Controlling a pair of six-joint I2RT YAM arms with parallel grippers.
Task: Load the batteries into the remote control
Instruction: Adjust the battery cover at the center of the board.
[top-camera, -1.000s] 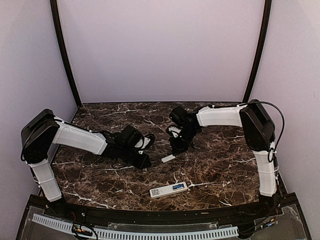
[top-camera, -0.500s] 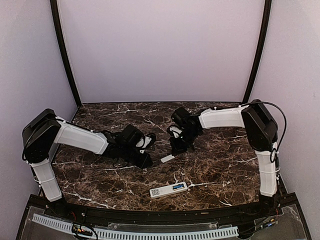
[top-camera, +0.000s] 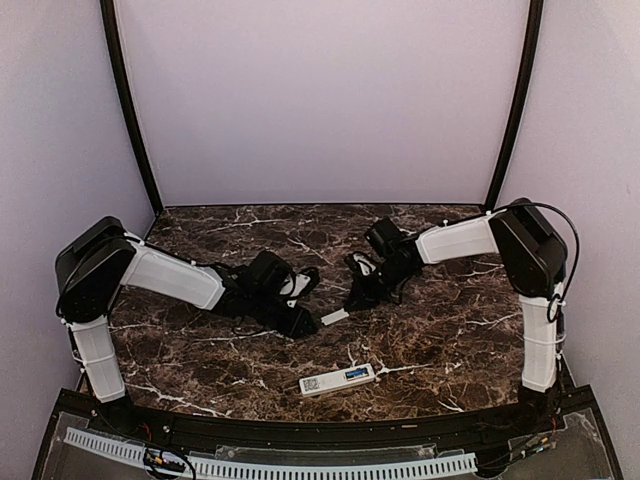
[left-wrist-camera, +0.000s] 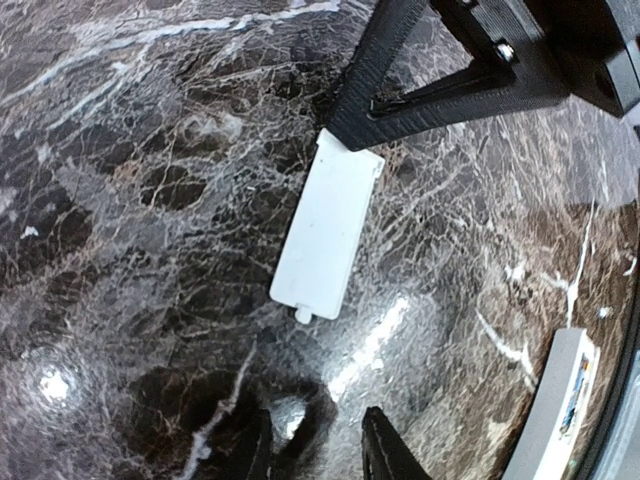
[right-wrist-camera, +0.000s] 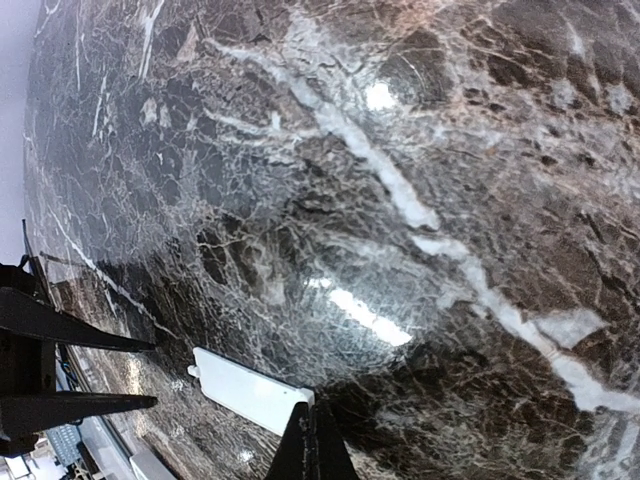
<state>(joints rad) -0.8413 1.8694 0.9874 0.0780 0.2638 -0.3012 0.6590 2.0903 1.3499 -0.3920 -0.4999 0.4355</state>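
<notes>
The remote control (top-camera: 338, 380) lies face down near the table's front edge; it also shows at the lower right of the left wrist view (left-wrist-camera: 563, 410). A blue battery shows in the remote's open bay. A short flat white cover plate (top-camera: 335, 317) (left-wrist-camera: 328, 238) (right-wrist-camera: 245, 390) lies on the marble between the two grippers. My right gripper (top-camera: 350, 303) (right-wrist-camera: 312, 450) is shut, its tips touching the plate's far end. My left gripper (top-camera: 308, 322) (left-wrist-camera: 320, 455) sits just short of the plate's tabbed end, its fingers apart with only bare table between them.
The dark marble table (top-camera: 440, 330) has purple walls behind and at both sides. Black frame posts (top-camera: 128, 110) stand at the back corners. A white slotted strip (top-camera: 270, 465) runs along the front edge below the arm bases.
My left gripper has slid right, closer to the cover plate. The right wrist has swung out to the right, its tips staying at the plate. The plate and remote have not moved.
</notes>
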